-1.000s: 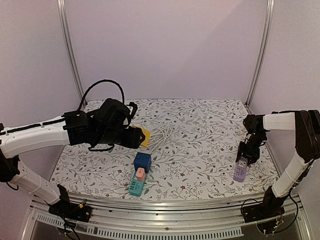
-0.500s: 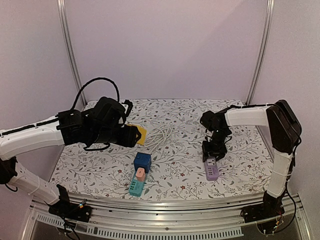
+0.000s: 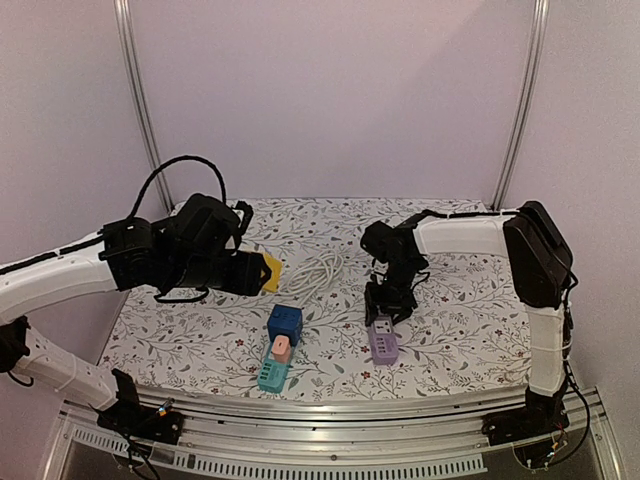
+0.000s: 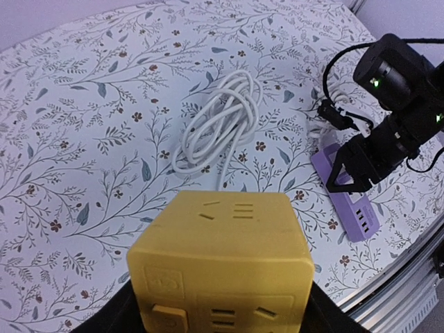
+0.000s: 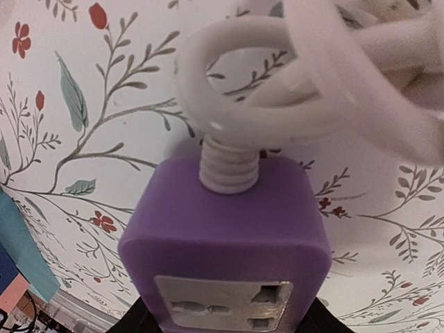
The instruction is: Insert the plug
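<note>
My left gripper [image 3: 255, 272] is shut on a yellow cube socket [image 3: 269, 271] and holds it above the table's left middle. The cube fills the bottom of the left wrist view [image 4: 222, 263]. My right gripper [image 3: 386, 316] is shut on one end of a purple power strip [image 3: 383, 344], low over the table right of centre. The strip [image 5: 229, 236] has a white ribbed cord at its far end. A coiled white cable [image 3: 318, 270] lies between the arms and also shows in the left wrist view [image 4: 218, 125]. A pink plug [image 3: 282, 347] sits on a teal strip [image 3: 271, 374].
A blue cube socket [image 3: 284, 322] stands just behind the teal strip near the front edge. The floral table cover [image 3: 450, 240] ends at a metal rail [image 3: 330, 408] in front. Walls and corner posts close the back and sides.
My right arm has swept left from the table's right edge to right of centre, carrying the purple strip. My left gripper has drifted slightly left with the yellow cube.
</note>
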`<state>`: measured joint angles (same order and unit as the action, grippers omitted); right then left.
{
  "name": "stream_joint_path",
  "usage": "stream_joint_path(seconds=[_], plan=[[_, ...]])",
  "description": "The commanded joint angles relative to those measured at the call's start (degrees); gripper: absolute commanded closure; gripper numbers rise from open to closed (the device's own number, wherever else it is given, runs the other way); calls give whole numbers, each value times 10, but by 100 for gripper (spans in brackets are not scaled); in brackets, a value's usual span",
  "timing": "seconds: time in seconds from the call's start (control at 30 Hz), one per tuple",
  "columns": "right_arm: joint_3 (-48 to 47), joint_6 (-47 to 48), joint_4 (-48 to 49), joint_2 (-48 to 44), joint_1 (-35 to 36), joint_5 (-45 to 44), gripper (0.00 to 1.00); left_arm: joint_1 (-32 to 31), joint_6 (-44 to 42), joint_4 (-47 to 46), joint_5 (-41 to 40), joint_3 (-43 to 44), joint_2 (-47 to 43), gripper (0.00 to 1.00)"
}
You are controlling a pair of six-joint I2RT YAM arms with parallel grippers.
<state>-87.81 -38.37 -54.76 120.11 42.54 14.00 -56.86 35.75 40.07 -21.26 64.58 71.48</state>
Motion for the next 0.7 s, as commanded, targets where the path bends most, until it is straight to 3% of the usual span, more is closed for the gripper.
stream_joint_path(seconds=[0.0, 0.37, 0.67], plan=[[-15, -38, 17, 19, 16, 65, 65, 9, 25, 26, 36, 29, 8, 100], [-44, -56, 12, 32, 59, 93, 66, 23, 25, 22, 109, 39, 17, 100], [-36, -73, 10, 36, 59, 125, 48, 25, 41, 45, 173, 65, 73, 100]])
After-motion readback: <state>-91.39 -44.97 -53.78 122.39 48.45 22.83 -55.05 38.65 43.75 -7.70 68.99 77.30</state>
